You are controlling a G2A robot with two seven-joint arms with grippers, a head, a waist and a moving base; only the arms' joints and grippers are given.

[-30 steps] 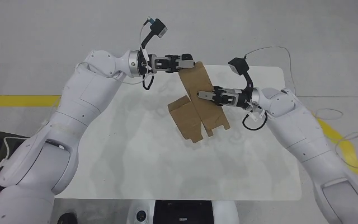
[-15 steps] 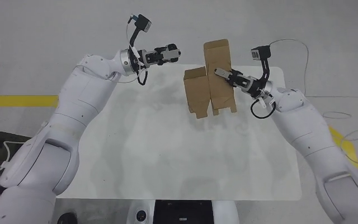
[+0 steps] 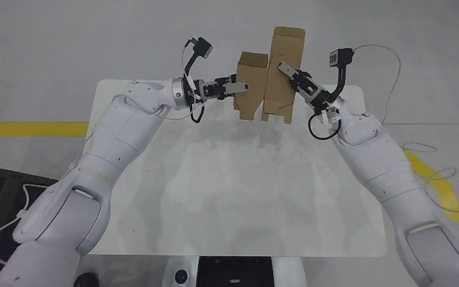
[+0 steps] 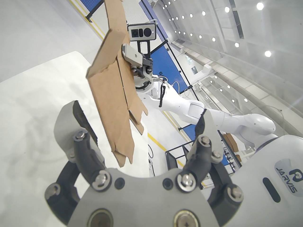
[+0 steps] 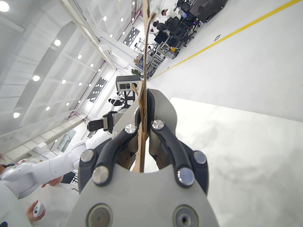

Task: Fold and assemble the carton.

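Partly folded brown cardboard carton [image 3: 276,86], upright at upper centre of the top view, over the far edge of the white table [image 3: 215,215]. Pinched edge-on between the closed-down fingers of the right gripper [image 5: 144,100]. To its left, the left gripper [image 4: 139,113], spread wide and holding nothing, just beside the carton's left panel; contact unclear.

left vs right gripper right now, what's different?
The left gripper is open, fingers spread; the right gripper is shut on the carton. The right gripper alone carries the carton off the table; the left gripper holds nothing, carton edge near its fingers, contact unclear. Shared: both raised at the table's far side, facing the carton.
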